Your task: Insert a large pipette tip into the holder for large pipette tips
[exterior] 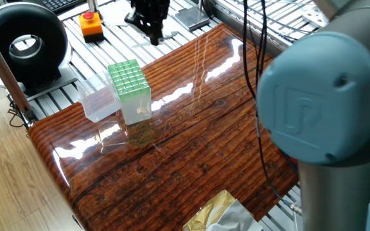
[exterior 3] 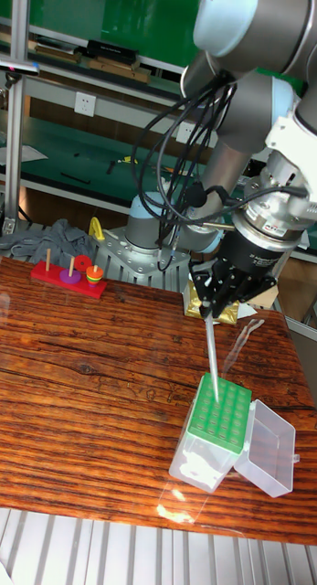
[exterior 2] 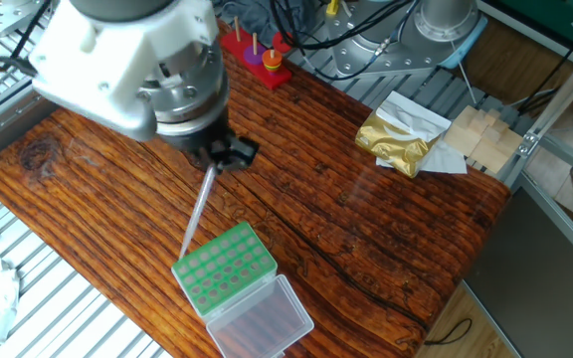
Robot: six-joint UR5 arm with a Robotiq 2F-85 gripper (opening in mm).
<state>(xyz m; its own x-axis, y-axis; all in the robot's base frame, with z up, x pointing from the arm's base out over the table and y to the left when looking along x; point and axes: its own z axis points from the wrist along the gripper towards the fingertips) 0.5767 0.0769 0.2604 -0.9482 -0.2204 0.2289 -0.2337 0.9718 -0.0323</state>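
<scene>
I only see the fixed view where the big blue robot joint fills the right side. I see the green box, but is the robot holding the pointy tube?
Observer: Yes. In the tall fixed view the gripper is shut on the large pipette tip, with its point down.
Operator: Is it in a green hole?
Observer: I cannot tell. In the tall view its point overlaps the green grid of the holder for large pipette tips. In the other fixed view the point is near the grid's edge.
Operator: Is the lid in the way?
Observer: No. The clear lid hangs open to the side of the holder, away from the tip.
</scene>
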